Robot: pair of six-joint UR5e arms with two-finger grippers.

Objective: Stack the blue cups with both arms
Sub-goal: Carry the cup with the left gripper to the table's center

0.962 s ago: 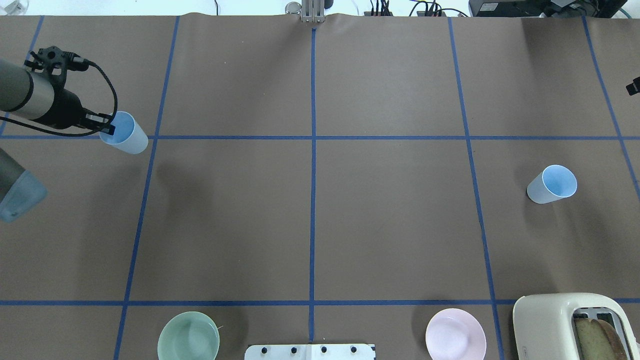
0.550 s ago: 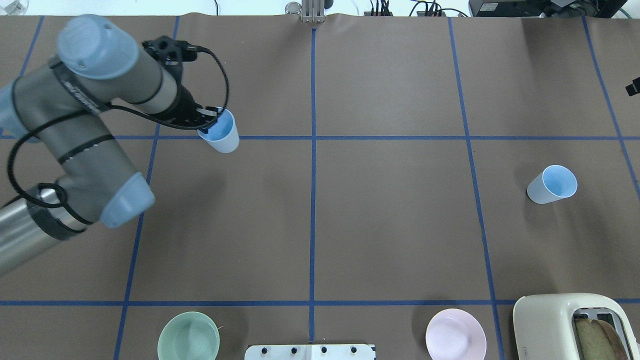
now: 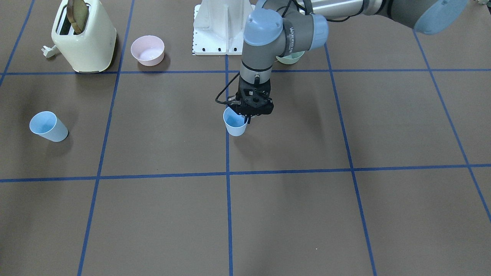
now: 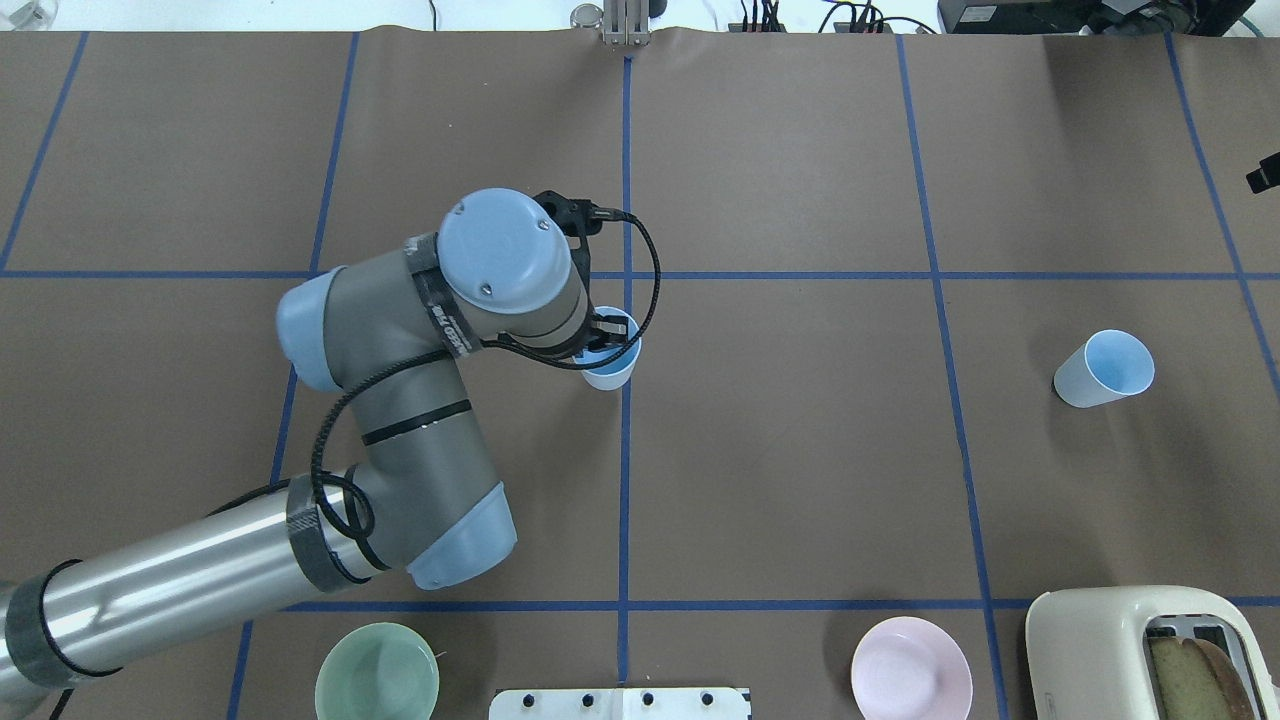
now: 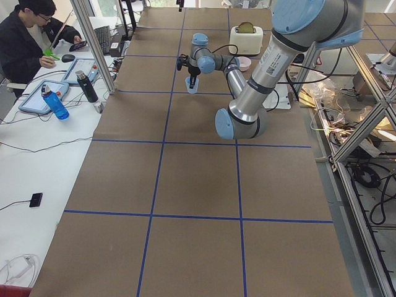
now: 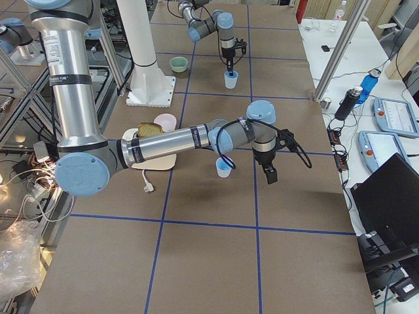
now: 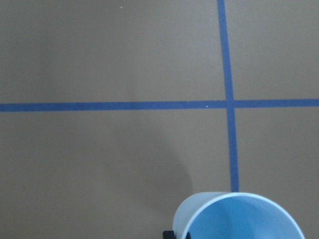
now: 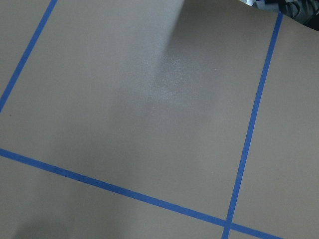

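Note:
My left gripper (image 4: 603,338) is shut on the rim of a pale-blue cup (image 4: 612,362), one finger inside it. It holds the cup upright at the table's centre line; the cup also shows in the front view (image 3: 234,125) and in the left wrist view (image 7: 239,216). The second blue cup (image 4: 1104,368) stands alone at the right; it also shows in the front view (image 3: 48,126). My right gripper (image 6: 270,174) hangs beside that cup (image 6: 224,168) without touching it. Only a black tip of it (image 4: 1265,175) shows overhead, and I cannot tell whether it is open.
A cream toaster (image 4: 1150,650) with bread stands at the near right corner. A pink bowl (image 4: 910,668) and a green bowl (image 4: 377,672) flank the white pedestal base (image 4: 620,703). Blue tape lines grid the brown table.
My left arm has carried its cup from the far left to the table's centre line and a little nearer the robot. The right cup has not moved.

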